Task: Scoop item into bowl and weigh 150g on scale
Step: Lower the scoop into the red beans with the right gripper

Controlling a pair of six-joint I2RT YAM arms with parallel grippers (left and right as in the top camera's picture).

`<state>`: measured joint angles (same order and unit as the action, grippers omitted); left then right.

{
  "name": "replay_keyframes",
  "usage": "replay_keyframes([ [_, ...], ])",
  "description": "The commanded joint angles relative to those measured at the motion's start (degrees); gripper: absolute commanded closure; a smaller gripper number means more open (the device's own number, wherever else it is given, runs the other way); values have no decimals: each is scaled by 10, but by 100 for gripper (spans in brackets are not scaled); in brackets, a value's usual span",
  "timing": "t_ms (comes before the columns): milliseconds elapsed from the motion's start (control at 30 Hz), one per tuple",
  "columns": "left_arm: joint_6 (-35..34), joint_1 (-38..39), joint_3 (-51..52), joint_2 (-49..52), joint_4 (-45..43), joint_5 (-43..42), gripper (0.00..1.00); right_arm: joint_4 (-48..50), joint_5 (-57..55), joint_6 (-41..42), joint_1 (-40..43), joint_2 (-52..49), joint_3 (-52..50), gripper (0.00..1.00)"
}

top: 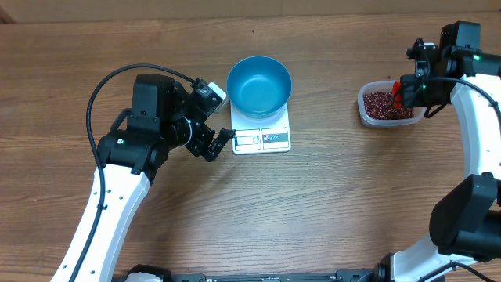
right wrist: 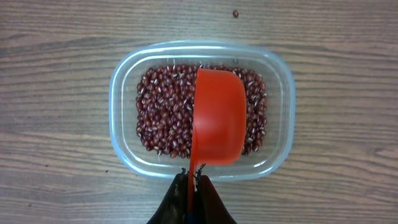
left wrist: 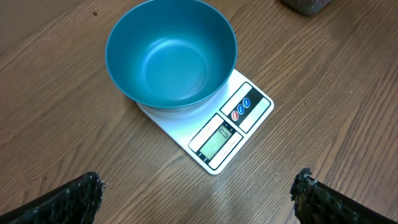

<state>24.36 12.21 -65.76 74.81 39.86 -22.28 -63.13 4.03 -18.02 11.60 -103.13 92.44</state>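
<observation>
Blue bowl [top: 259,83] sits on the scale [top: 262,139], centre frame. Left jaws apart, just beside the scale's left edge. Right jaws clamped on red scoop [right wrist: 217,118] over beans [right wrist: 161,118] in tub [right wrist: 121,99], far right; open bench [top: 329,204] between.

White shells and black joint housings are recorded on the left arm [top: 109,196] and right arm [top: 479,102]. A black cable [top: 125,69] is looped behind the left gripper [top: 220,117], whose fingers [left wrist: 68,202] are black and rough-textured; green lights [top: 120,142] are noted on both arms.

Robot lab: two arms [top: 117,196], wood-grain table [top: 313,219]
</observation>
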Motion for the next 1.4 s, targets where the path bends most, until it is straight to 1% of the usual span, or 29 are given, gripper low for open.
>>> replay_keyframes([
  [0,-4,-6,-2,1,0,-2,0,14,-8,-3,2,0,-16,96],
  [567,-4,-6,-2,1,0,-2,0,73,-16,-3,2,-3,-76,96],
  [767,-4,-6,-2,1,0,-2,0,78,-11,-3,2,-9,-96,96],
  [1033,-4,-6,-2,1,0,-2,0,84,93,0,2,-9,-115,96],
  [1233,-4,-6,-2,1,0,-2,0,82,104,35,3,-9,-114,96],
  [1367,-4,-6,-2,1,0,-2,1,80,134,49,13,-9,-114,96],
])
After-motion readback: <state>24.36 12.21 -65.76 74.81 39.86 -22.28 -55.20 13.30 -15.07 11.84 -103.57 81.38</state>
